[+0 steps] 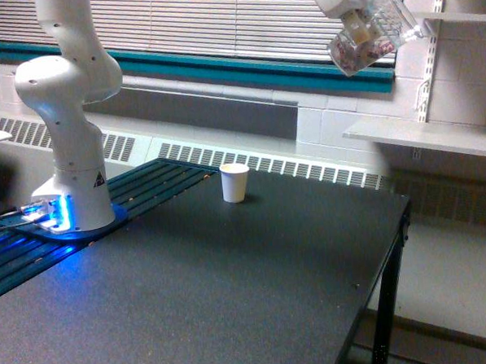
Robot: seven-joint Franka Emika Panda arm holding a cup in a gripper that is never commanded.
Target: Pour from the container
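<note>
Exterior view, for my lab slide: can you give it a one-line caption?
End effector holds the tilted clear container high above the black table, to the exterior view's right of the white paper cup.

The small clear plastic cup (364,39) is hanging high at the exterior view's upper right, well above the bench. It is tilting steeply sideways. Brownish-pink granular bits are showing through its walls, gathering at the lower end.

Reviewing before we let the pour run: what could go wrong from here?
1. The clear container hangs tilted, high above the table and well toward the exterior view's right of the white paper cup; granules could miss it.
2. From that height, granules may bounce out or tip the cup.
</note>
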